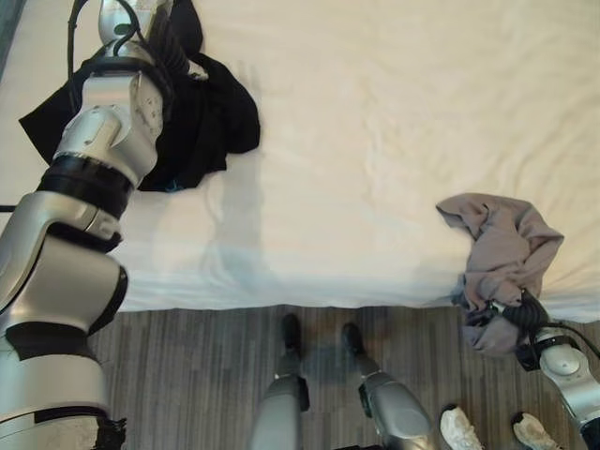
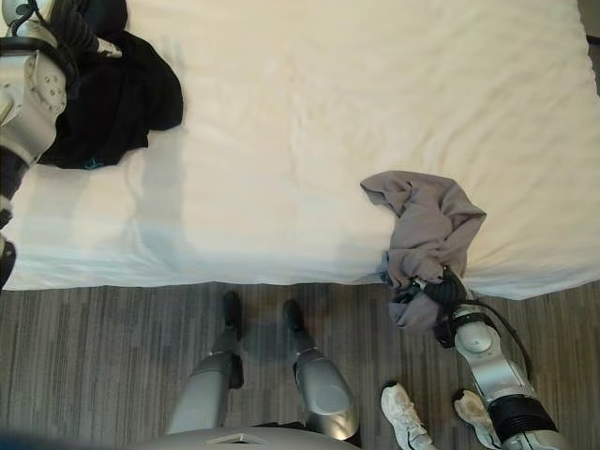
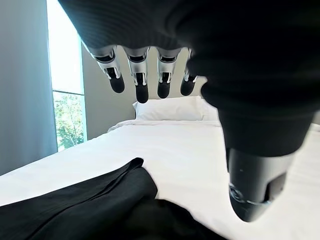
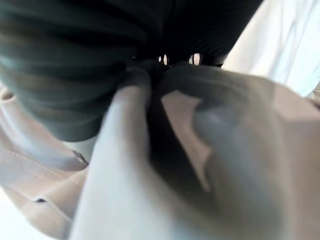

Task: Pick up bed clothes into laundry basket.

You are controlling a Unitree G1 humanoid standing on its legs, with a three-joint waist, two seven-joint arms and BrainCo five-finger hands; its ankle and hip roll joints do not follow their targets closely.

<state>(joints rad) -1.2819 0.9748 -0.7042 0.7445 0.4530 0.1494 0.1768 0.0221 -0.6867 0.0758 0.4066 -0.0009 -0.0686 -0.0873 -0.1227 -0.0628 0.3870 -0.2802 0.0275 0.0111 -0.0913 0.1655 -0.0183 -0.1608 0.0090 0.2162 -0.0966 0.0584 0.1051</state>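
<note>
I look down on a bed (image 1: 375, 141) covered by a white sheet, its near edge running across the view above a striped grey floor (image 1: 187, 375). A black garment (image 1: 211, 117) lies crumpled on the sheet toward the far left. My left hand (image 3: 145, 75) hovers just above it, fingers straight and fully open, thumb apart, holding nothing; in the left wrist view the black cloth lies below the fingertips without touching them, and a white pillow (image 3: 167, 109) sits at the far end of the bed beside a window (image 3: 67, 100). A grey garment (image 2: 427, 230) is bunched at the near right edge of the bed, part on the sheet and part hanging over the side toward the floor. My right hand (image 2: 441, 295) is at the hanging part, down by the bed's edge, with cloth gathered around it. In the right wrist view the grey fabric is pressed right up against the hand and wraps over it, so the fingers are partly hidden, but they are closed on the cloth. A pair of white shoes (image 2: 403, 417) stands on the floor near my right arm.
</note>
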